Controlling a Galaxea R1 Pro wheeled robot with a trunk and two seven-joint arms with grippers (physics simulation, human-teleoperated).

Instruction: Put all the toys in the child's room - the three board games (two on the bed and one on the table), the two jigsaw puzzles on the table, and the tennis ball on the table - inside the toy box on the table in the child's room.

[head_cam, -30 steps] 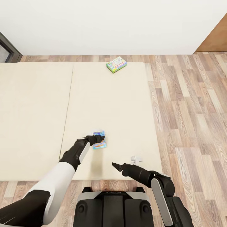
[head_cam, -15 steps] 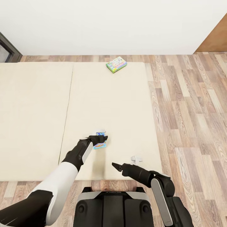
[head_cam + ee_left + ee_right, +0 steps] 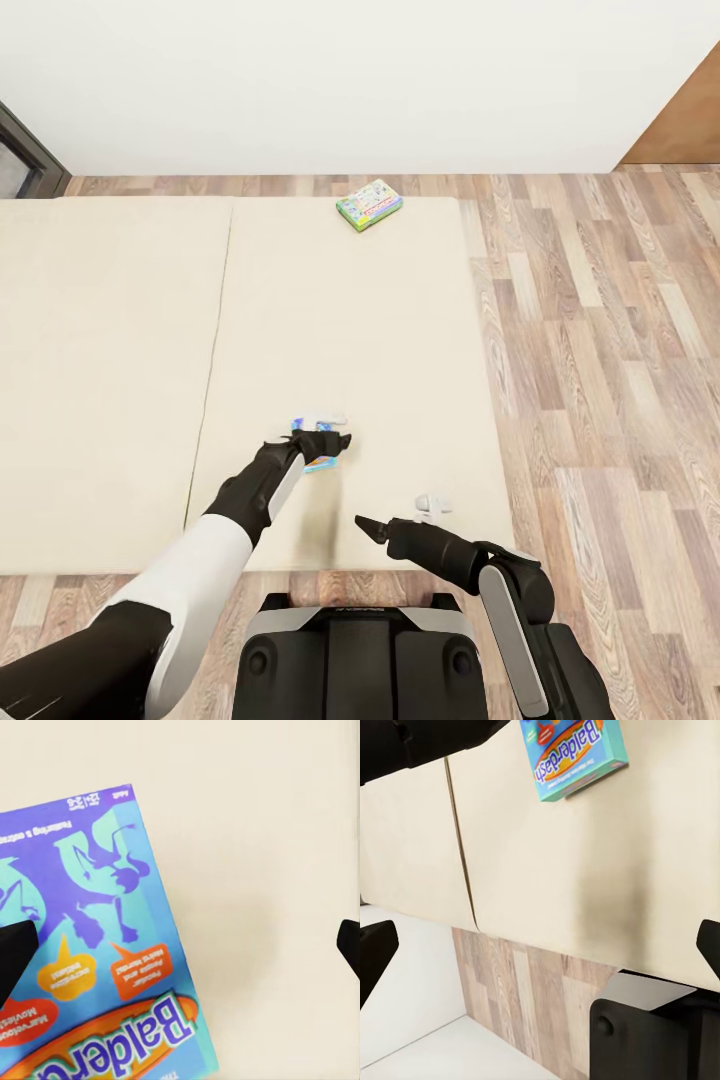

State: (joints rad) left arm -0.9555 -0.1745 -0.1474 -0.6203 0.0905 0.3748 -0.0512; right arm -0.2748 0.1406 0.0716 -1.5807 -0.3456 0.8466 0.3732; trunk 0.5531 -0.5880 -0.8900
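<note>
The head view looks down on the beige mattress of the bed (image 3: 350, 320), with wooden floor (image 3: 600, 350) to its right and a white wall (image 3: 350, 80) beyond. 2 board games lie on the mattress, well apart. The green-edged board game (image 3: 369, 204) sits flat near the far edge. The blue-purple board game (image 3: 316, 450) lies near the front edge, and the left gripper (image 3: 325, 432) hangs right over it, hiding most of its cover.

In the left wrist view the blue-purple cover (image 3: 90, 945) lies flat on the mattress, with the 2 dark fingertips (image 3: 15, 952) spread wide at either side of the picture; one overlaps the box edge, the other is over bare mattress. The gripper is released and grasps nothing.

The right gripper (image 3: 362, 524) points left over the front edge of the mattress, near the robot's trunk. In the right wrist view its fingertips (image 3: 375, 949) stand far apart with nothing between them, and the blue-purple game (image 3: 574, 754) lies ahead on the mattress.
</note>
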